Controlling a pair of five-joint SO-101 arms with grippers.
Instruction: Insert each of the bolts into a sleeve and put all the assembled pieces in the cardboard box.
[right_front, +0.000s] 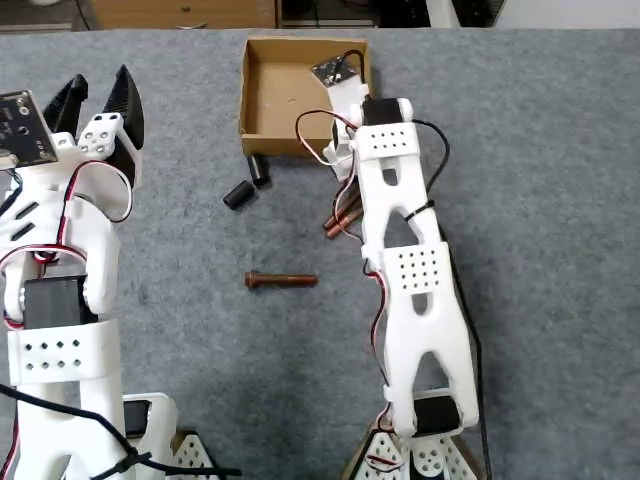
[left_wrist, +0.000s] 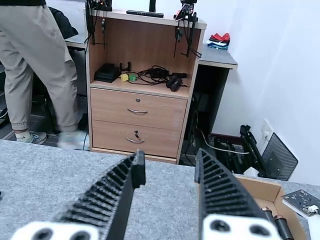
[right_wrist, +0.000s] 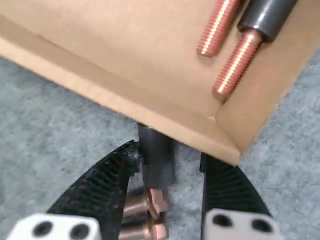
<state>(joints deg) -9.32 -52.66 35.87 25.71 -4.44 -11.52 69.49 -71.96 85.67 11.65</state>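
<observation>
Sleeve (right_wrist: 157, 160) against cardboard box (right_wrist: 125, 100) outer wall, right gripper (right_wrist: 169, 154) spread astride it | left gripper (left_wrist: 170, 157) spread, empty, at left edge of table (right_front: 550, 150)

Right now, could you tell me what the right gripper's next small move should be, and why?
Probably close the right gripper on the sleeve: it lies between the open fingers, outside the box and against its wall, not yet gripped.

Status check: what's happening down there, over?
Left gripper open, empty. Right gripper open astride a sleeve against the cardboard box wall. Three bolts lying loose, two spare sleeves nearby.
</observation>
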